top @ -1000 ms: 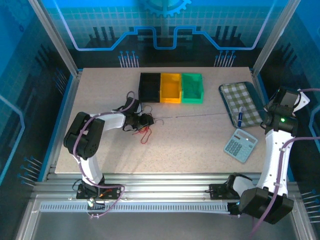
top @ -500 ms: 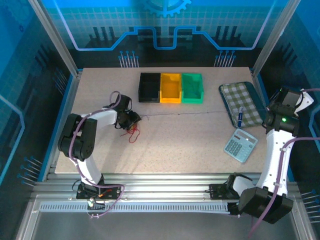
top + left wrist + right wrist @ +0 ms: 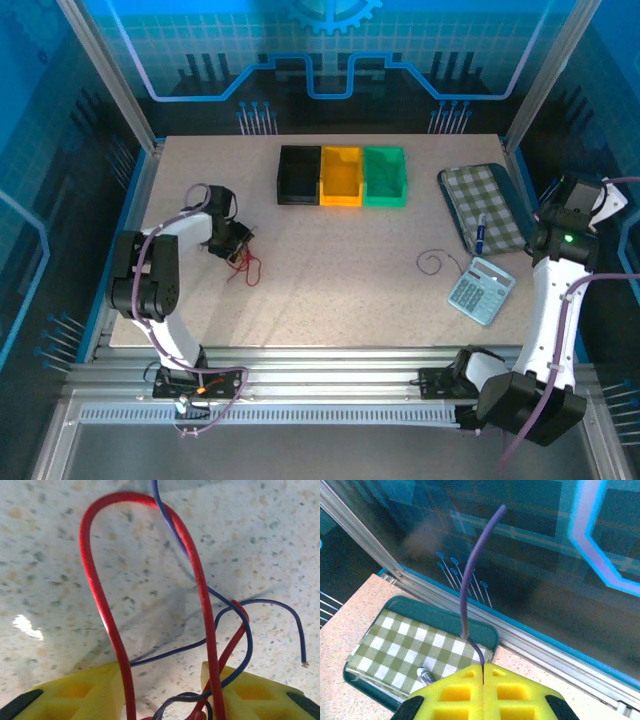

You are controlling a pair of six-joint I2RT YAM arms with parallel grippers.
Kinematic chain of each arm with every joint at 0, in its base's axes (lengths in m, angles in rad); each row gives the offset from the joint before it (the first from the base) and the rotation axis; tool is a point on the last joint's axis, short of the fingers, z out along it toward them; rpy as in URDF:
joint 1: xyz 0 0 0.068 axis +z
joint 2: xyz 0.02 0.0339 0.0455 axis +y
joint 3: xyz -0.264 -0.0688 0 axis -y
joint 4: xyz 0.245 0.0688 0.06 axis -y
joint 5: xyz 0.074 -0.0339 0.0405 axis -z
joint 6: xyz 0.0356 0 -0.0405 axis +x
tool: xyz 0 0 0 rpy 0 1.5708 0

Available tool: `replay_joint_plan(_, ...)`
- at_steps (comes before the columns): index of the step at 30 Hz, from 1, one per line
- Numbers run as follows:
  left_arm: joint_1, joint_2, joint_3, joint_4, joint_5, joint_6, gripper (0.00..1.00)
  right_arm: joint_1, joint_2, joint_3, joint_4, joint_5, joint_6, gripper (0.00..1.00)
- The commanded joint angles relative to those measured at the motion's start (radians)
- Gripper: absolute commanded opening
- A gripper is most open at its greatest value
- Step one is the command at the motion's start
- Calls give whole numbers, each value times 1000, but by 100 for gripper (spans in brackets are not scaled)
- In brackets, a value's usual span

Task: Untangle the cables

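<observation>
Overhead, loose cable (image 3: 432,262) beside calculator (image 3: 481,289); up close, right hand (image 3: 483,672) pinches purple cable (image 3: 470,580), left hand (image 3: 162,674) grip unclear

The desk (image 3: 260,540) is made of hard speckled stuff like stone. It is smooth, and a little shine is seen where light is caught. The red cable (image 3: 100,600) is coated in smooth plastic with a soft shine. The blue cable (image 3: 250,645) is thinner, smooth and duller. The left pincer (image 3: 165,692) is made of matt yellow plastic with hollows pressed into it. The same plastic is seen on the right pincer (image 3: 483,680). The purple cable (image 3: 470,590) is smooth and matt. The tray (image 3: 390,640) is lined with checked stuff like cloth, inside a smooth dark rim. The bins (image 3: 341,176) and the calculator (image 3: 481,290) are made of plain plastic. The rails (image 3: 320,370) are made of bare ribbed metal.
</observation>
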Motion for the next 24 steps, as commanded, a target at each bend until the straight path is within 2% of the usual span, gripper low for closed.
replay_joint_plan(1, -36, 9, 34, -127, -79, 38, 44, 22, -5, -25, 25, -50, 18, 0)
replay_joint_plan(5, -173, 59, 108, -124, -81, 58, 44, 163, -22, -86, 78, -130, -2, 0)
replay_joint_plan(10, -365, 177, 208, -16, 26, 130, 43, 499, 7, -186, 102, -115, 61, 0)
replay_joint_plan(13, -434, 230, 248, 46, 90, 164, 43, 685, 61, -241, 123, -102, 116, 0)
replay_joint_plan(15, -456, 252, 297, 16, 92, 193, 42, 771, 99, -262, 120, -73, 142, 0)
replay_joint_plan(18, -463, 249, 309, 19, 66, 167, 42, 805, 141, -302, 118, -69, 205, 0)
replay_joint_plan(24, -471, 261, 326, -2, 49, 134, 42, 681, 201, -406, 146, -96, 221, 1)
